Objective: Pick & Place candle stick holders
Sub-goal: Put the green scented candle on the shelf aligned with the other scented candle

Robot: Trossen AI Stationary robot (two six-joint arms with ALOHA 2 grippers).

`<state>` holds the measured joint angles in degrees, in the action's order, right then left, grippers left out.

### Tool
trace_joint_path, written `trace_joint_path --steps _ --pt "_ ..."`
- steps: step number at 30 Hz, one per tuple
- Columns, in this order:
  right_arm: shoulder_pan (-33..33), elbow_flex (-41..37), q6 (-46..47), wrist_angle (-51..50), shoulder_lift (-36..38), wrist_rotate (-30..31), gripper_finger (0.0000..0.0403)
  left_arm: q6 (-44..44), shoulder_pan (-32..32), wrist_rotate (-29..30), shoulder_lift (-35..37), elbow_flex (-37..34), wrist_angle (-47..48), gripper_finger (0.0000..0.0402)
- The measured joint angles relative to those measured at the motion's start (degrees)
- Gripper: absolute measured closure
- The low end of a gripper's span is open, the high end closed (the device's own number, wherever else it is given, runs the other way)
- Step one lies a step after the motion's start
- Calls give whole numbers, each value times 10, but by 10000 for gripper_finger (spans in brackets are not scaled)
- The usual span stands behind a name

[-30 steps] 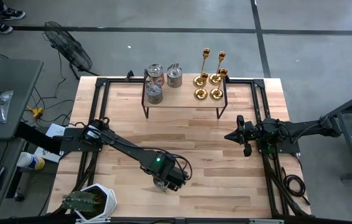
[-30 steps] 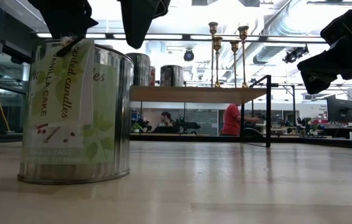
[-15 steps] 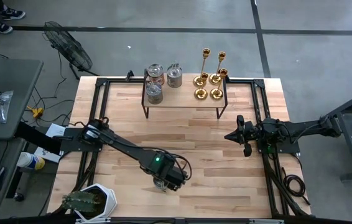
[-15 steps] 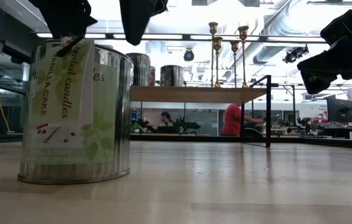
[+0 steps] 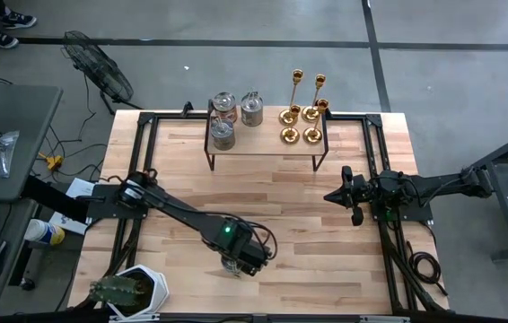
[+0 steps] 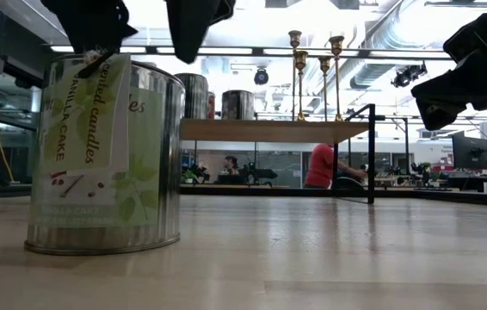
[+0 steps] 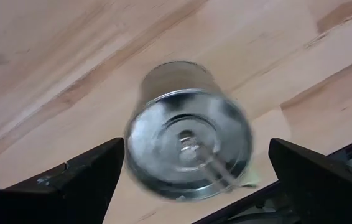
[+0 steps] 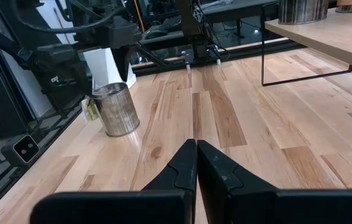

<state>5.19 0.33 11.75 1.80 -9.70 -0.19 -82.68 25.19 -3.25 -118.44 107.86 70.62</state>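
The left gripper (image 5: 232, 261) hangs over a silver-grey candle tin (image 6: 104, 155) standing near the bench's (image 5: 308, 224) front edge, fingers (image 7: 83, 177) spread wide to either side and clear of it. Bare wood lies open between the tin and the raised shelf (image 5: 263, 144) at the far edge, where three more tins (image 5: 224, 117) and four gold candlesticks (image 5: 303, 112) stand. The right gripper (image 5: 334, 195) waits by the right rail, fingers (image 8: 191, 168) pressed together. Only the low view shows the words on the tin's label and two people (image 6: 321, 165) beyond the bench.
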Motion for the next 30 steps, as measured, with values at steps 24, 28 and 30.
trace_joint_path --steps 24,28,30 --pt "0 0 0 -1 -4 0 399 41 0 -39 -49 0 -26 9" --pt "0 0 0 0 -4 0 399 55 0 -53 -59 0 -29 9" --pt "0 0 0 0 -4 0 399 61 0 -58 -65 1 -34 9"
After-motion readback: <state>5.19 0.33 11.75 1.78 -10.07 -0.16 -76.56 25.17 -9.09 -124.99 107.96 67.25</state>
